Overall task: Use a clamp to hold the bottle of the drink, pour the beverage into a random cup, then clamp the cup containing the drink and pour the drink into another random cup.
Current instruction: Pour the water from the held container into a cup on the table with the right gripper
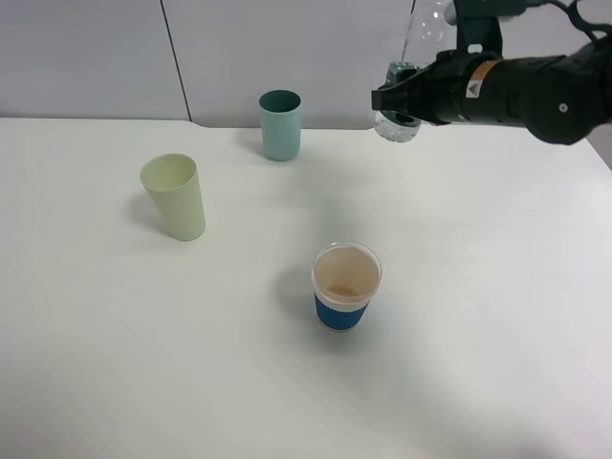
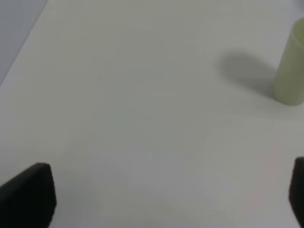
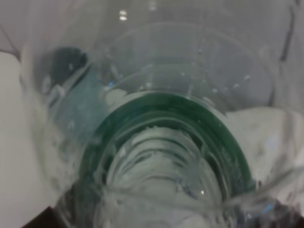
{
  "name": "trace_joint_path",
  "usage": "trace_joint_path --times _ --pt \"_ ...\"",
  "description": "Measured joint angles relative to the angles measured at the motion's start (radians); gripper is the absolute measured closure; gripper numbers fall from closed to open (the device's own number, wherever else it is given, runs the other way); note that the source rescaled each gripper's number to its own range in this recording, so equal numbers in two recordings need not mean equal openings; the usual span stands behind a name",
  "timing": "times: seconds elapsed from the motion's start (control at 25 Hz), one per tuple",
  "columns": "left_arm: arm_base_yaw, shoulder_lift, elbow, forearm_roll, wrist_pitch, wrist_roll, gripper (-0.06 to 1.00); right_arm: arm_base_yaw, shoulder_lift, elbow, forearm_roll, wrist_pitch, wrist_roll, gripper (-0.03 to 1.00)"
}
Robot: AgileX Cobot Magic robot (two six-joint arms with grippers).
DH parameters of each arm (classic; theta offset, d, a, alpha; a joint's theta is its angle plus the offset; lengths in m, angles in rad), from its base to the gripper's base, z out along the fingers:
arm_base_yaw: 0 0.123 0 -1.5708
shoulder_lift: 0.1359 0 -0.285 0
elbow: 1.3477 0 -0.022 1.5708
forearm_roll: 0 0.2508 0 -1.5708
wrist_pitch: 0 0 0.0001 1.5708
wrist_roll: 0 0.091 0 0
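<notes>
My right gripper [image 1: 394, 99] is shut on the clear bottle [image 1: 396, 126] and holds it in the air above the table's back right. In the right wrist view the bottle [image 3: 161, 118] fills the picture, with its green label ring and droplets on the plastic; I cannot make out the beverage's level. The pale yellow-green tumbler [image 1: 174, 197] stands upright at the left, also in the left wrist view [image 2: 290, 71]. The blue-sleeved white cup [image 1: 346, 285] stands in the middle, beige inside. My left gripper [image 2: 164, 190] is open over bare table, its fingers [image 2: 29, 195] far apart.
A darker teal tumbler [image 1: 280, 124] stands at the back, left of the lifted bottle. The white table [image 1: 459, 363] meets a grey wall behind. The left arm does not show in the exterior high view.
</notes>
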Motion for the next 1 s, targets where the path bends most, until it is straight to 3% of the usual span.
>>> trace_joint_path --times 0.24,0.56,1.0 --pt "0.000 0.000 0.000 0.000 0.000 0.000 -0.06 0.102 0.006 -0.160 -0.094 0.159 0.011 0.97" --pt "0.000 0.000 0.000 0.000 0.000 0.000 -0.06 0.224 0.131 -0.367 -0.274 0.446 0.143 0.97" --pt "0.000 0.000 0.000 0.000 0.000 0.000 -0.06 0.362 0.298 -0.586 -0.553 0.657 0.187 0.97"
